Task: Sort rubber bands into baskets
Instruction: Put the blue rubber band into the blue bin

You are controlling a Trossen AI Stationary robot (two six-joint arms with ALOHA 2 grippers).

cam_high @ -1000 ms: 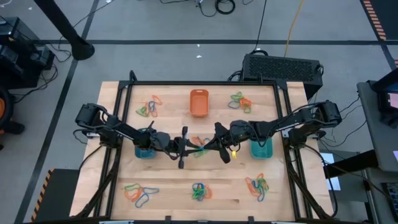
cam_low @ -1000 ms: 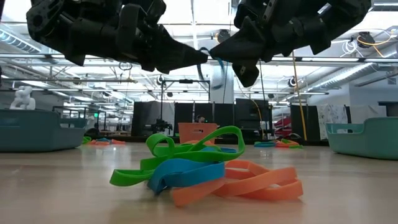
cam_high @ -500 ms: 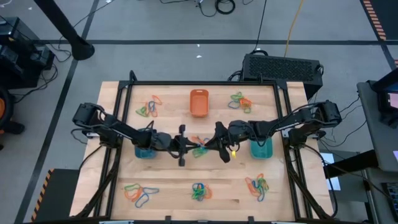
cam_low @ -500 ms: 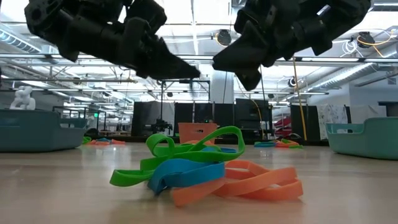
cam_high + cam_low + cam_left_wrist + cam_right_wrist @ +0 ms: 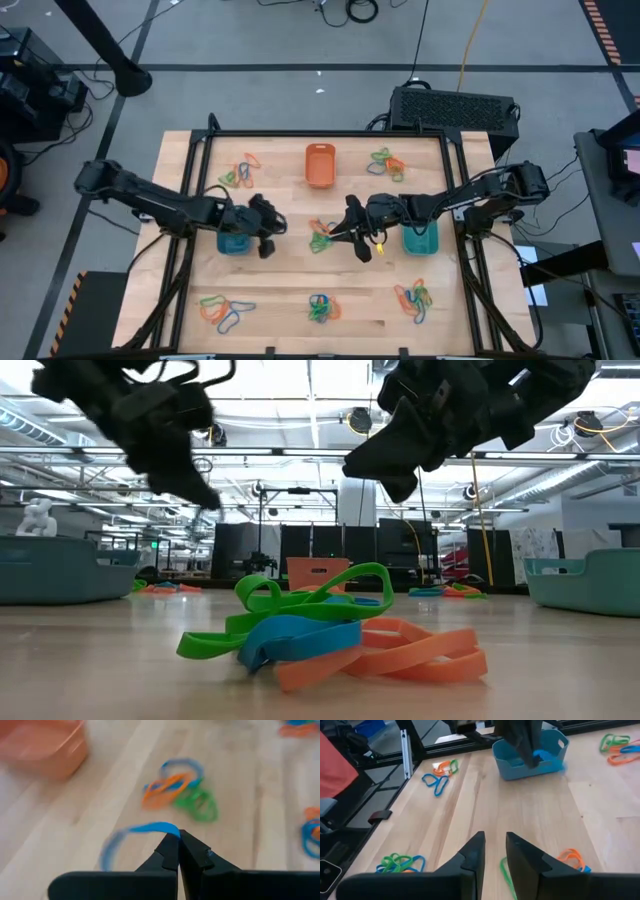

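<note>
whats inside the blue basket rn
The right wrist view shows the blue basket with a blue rubber band held in front of it, not inside. The left gripper hangs in front and covers part of the inside, so it is unclear if anything is in it.

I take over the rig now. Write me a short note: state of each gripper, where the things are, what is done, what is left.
Left gripper: shut on a blue rubber band, near the blue basket.
Right gripper: open, empty, over the centre pile.
Orange basket at the back, teal basket on the right.
Done: blue band lifted.
Left: drop it in; six mixed piles remain around the table.
</note>
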